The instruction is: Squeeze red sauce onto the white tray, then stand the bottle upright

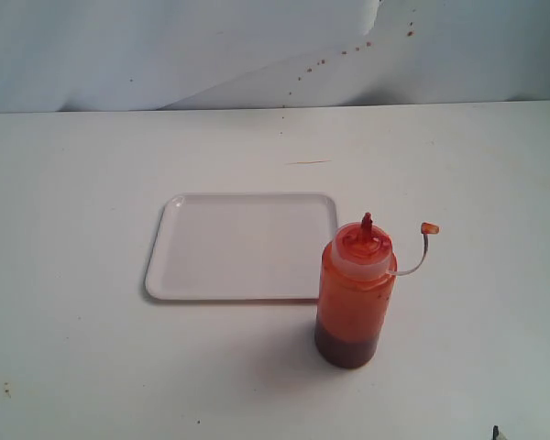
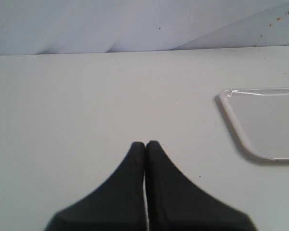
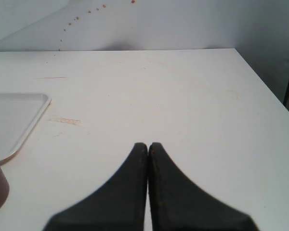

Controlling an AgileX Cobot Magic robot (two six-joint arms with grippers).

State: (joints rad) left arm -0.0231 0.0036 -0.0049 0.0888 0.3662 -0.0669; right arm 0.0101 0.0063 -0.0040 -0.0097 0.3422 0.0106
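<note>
Standing whole only in exterior view: bottle (image 1: 354, 291) lower right of white tray (image 1: 241, 246) | left gripper (image 2: 145, 144), right gripper (image 3: 148, 145): jaws pressed together

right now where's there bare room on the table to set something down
Bare table left of the white tray, a wide strip beyond its far rim, and the stretch right of the bottle. Crowded only at the tray's near right corner, where the bottle stands with its tethered cap sticking out.
</note>
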